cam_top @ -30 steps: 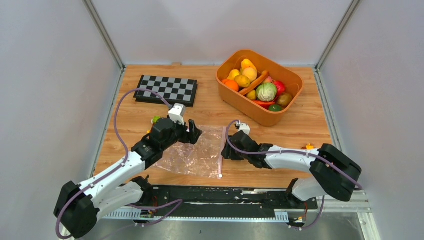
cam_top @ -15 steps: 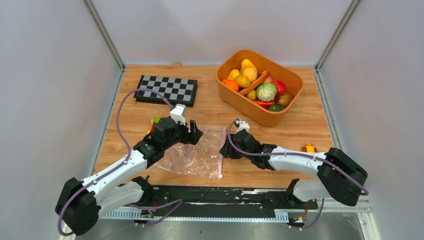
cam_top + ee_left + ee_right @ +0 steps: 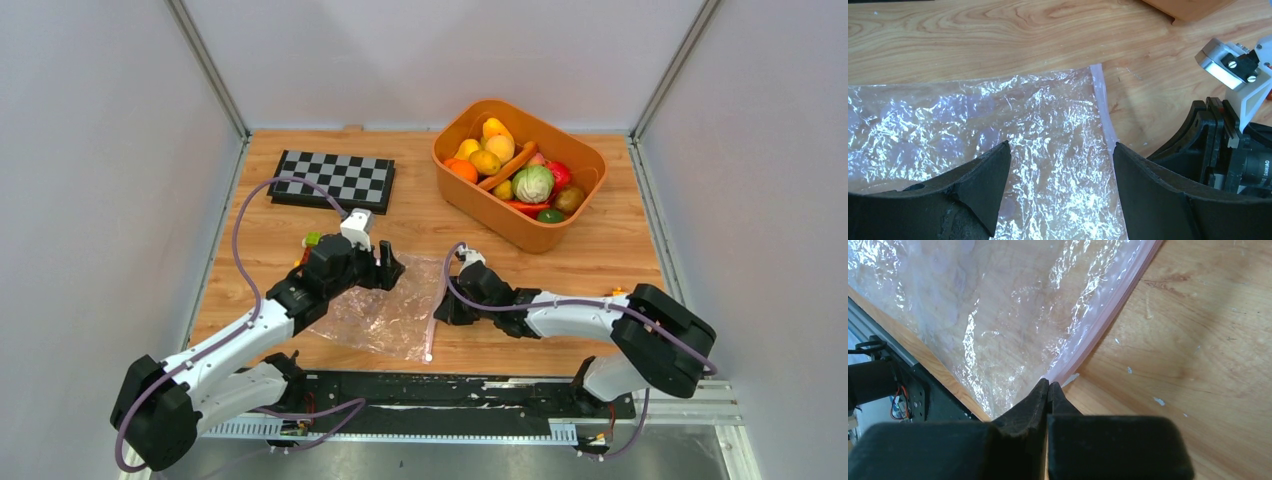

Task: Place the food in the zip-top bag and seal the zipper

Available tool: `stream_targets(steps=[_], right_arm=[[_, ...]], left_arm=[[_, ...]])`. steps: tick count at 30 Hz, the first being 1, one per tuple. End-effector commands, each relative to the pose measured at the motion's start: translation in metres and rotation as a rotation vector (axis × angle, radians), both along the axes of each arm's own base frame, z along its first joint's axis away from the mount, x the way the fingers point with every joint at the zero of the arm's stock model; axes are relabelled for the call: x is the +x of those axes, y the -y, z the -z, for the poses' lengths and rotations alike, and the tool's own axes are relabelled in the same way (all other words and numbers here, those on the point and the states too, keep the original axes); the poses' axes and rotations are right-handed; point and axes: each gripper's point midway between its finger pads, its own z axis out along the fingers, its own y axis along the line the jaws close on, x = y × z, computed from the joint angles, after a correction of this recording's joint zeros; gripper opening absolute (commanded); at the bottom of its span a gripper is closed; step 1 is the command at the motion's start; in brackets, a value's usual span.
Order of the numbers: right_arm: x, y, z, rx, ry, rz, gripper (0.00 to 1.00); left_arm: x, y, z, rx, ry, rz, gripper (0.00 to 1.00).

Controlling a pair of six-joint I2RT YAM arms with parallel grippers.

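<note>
Zip-top bag [image 3: 385, 318] lies crinkled on the wooden surface [image 3: 600, 262] between both arms. Right pincer [image 3: 1048, 386], pressed together, pinches the zipper [image 3: 1108, 315] along the bag's right edge. Left pincer [image 3: 1060, 152] hovers spread above the bag. Food [image 3: 533, 183] sits in the orange tub [image 3: 492, 216], well apart.

This is a robotics lab test cell. Plain pale grey panel walls [image 3: 100, 150] and aluminium corner posts [image 3: 205, 65] box in a wood-grain desk [image 3: 620, 250]. A white-and-black left robot arm [image 3: 230, 345] and matching right robot arm [image 3: 580, 315], trailing purple cables [image 3: 238, 235], stand on a black metal rail [image 3: 450, 385]. On the desk lie a black-and-white checkerboard [image 3: 335, 180] and an orange plastic tub [image 3: 500, 225] of glossy toy fruits and vegetables [image 3: 533, 183].
</note>
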Motion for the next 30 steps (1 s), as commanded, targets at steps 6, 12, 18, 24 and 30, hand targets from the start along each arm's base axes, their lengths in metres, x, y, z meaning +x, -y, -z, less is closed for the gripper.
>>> stream_targets(steps=[6,12,18,24,30], right_arm=[[0.017,-0.009,-0.05,0.045,0.172,-0.038,0.0],[0.009,-0.022,-0.065,0.125,0.179,-0.106,0.0],[0.013,-0.017,-0.066,0.101,0.191,-0.08,0.0],[0.025,0.011,-0.062,-0.008,0.196,0.029,0.0],[0.046,0.092,-0.059,-0.169,0.205,0.374,0.37]], left_arm=[[0.011,0.006,-0.027,-0.032,0.051,0.001,0.82],[0.007,0.012,-0.026,-0.048,0.036,0.032,0.83],[-0.004,0.023,-0.013,-0.042,-0.017,0.118,0.83],[-0.021,0.029,0.004,-0.049,-0.066,0.183,0.83],[-0.044,0.037,0.022,0.027,-0.067,0.181,0.86]])
